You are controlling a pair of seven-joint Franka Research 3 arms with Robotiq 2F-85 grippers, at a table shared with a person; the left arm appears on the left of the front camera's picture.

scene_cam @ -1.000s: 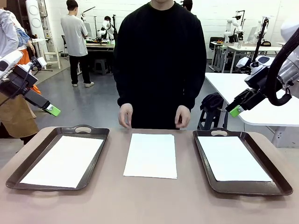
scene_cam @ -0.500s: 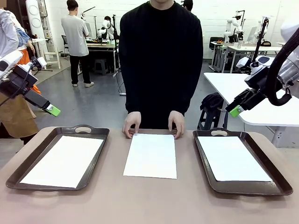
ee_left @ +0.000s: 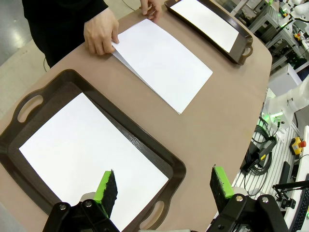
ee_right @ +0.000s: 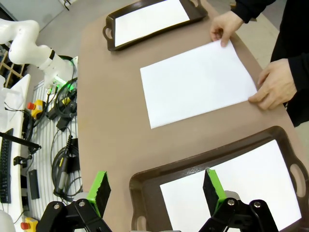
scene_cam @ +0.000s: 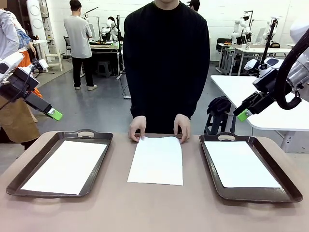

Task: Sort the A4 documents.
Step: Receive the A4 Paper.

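Note:
White A4 documents lie stacked on the table's middle, between two dark trays. The person's hands hold the stack's far edge, and the top sheet's far edge curls up. One white sheet lies in the left tray, another in the right tray. My left gripper hangs open in the air, up and to the left of the left tray; its wrist view has the tray sheet below open fingers. High above the right tray, my right gripper is open; the stack lies beyond it.
The person stands at the table's far edge, in a black top. The brown table has bare room in front of the trays. Cables and a stop button lie on a ribbed metal surface beside the table. A white side table stands at the right.
The person's hands came down onto the stack's far edge and lifted the top sheet's far edge slightly. Both arms have stayed still.

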